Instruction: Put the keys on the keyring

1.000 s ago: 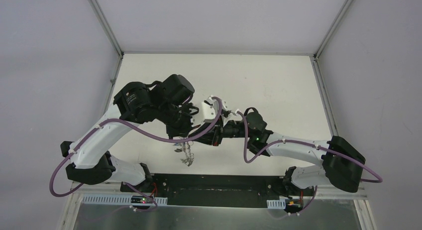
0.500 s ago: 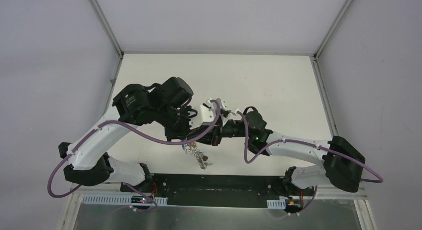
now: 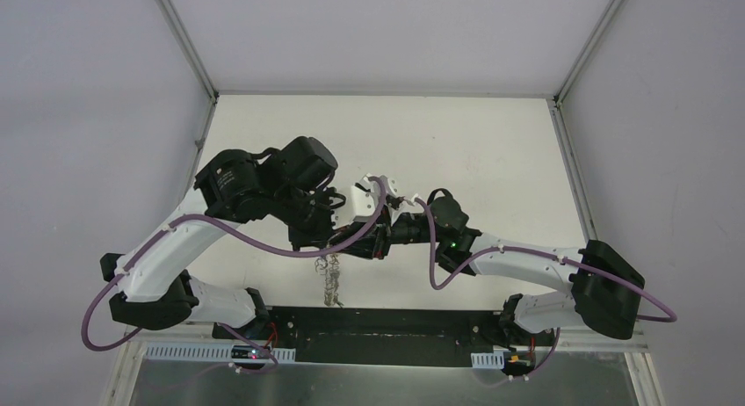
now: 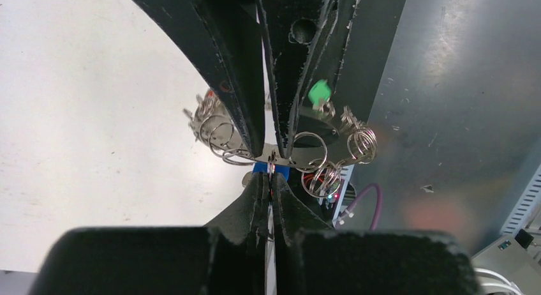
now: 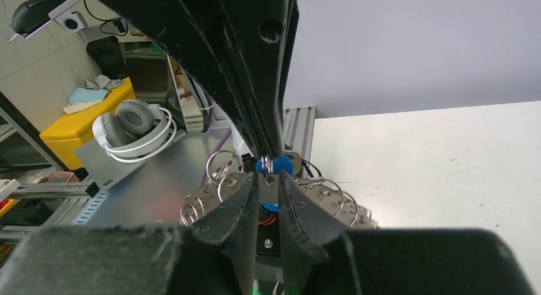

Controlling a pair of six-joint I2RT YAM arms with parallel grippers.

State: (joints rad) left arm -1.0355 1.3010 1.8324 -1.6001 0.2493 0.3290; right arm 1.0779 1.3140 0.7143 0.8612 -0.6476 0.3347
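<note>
The keyring hangs between my two grippers above the table's near edge, its wire loops dangling down. My right gripper is part open at the ring's flat metal band. My left gripper is shut on a small wire loop at the band's edge, right at a blue key. The blue key also shows in the right wrist view. A green key head sits further round the keyring. In the top view the left gripper and right gripper meet tip to tip.
The white table lies beyond the arms, with frame posts and grey walls round it. A black base plate runs along the near edge. Off the table are a metal bench, white headphones and a yellow box.
The hanging part of the keyring swung out to the right half a second ago and now hangs straight down. Both grippers have shifted slightly left; the left one stays shut and the right one has opened a little.
</note>
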